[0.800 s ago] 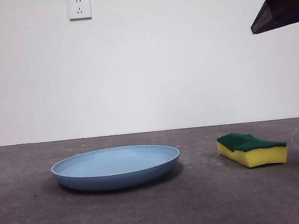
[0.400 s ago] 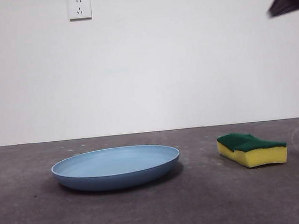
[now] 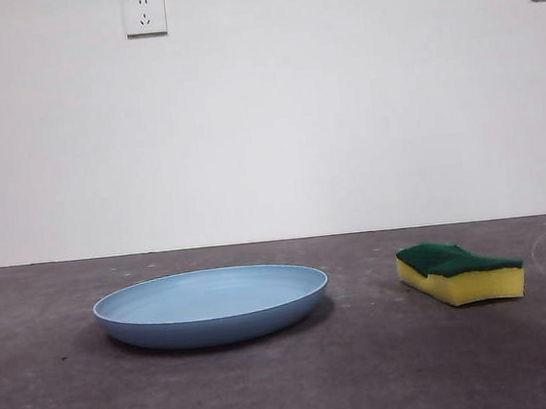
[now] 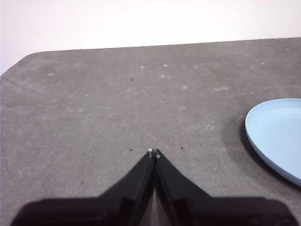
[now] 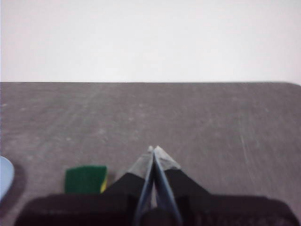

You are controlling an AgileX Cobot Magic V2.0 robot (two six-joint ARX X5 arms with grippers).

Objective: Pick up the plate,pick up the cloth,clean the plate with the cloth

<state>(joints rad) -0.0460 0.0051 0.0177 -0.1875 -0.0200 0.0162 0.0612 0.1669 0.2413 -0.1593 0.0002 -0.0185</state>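
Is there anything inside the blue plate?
Nothing shows in the plate: the inside that is visible looks bare and smooth. The front view is low, so the near rim hides part of the bottom. The sponge lies apart on the table.

Even soft light; blurry right wrist view.

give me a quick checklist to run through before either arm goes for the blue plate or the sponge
1. Round light-blue plastic plate flat on the grey table, nothing on it: ok.
2. Yellow foam sponge with green scouring layer lying apart from the plate, green side up: ok.
3. Left gripper open for grasping: not ok, jaws shut.
4. Right gripper open: not ok, jaws shut.
5. Plate visible to left wrist, sponge to right wrist: ok.
6. Grippers holding nothing: ok.
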